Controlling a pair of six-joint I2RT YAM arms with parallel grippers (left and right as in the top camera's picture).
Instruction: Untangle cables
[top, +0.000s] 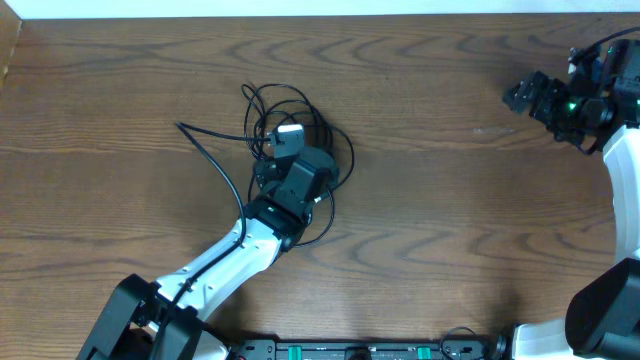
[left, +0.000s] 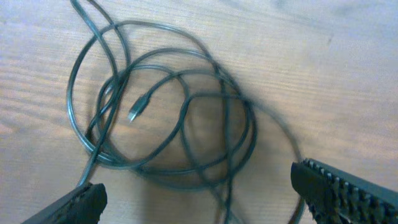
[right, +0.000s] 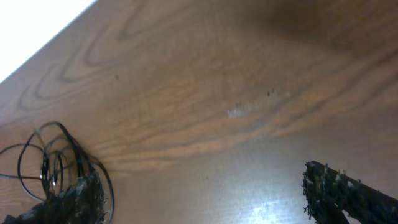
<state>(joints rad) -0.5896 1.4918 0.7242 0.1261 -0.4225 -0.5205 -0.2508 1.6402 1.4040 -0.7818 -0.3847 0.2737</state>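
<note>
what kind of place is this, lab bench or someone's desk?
Probably a robot lab bench, not a desk: a wooden table, a left arm and a right arm based at its near edge, and a tangle of cables laid out as the work.

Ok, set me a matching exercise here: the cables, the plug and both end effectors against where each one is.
1 tangle of thin black cables
2 small silver plug end
3 left end effector
4 right end effector

A far right, clear of the cables
B lying inside the loops
C open, directly over the tangle
D left of centre on the brown wooden table

Pairs: 1-D, 2-B, 3-C, 4-A
</note>
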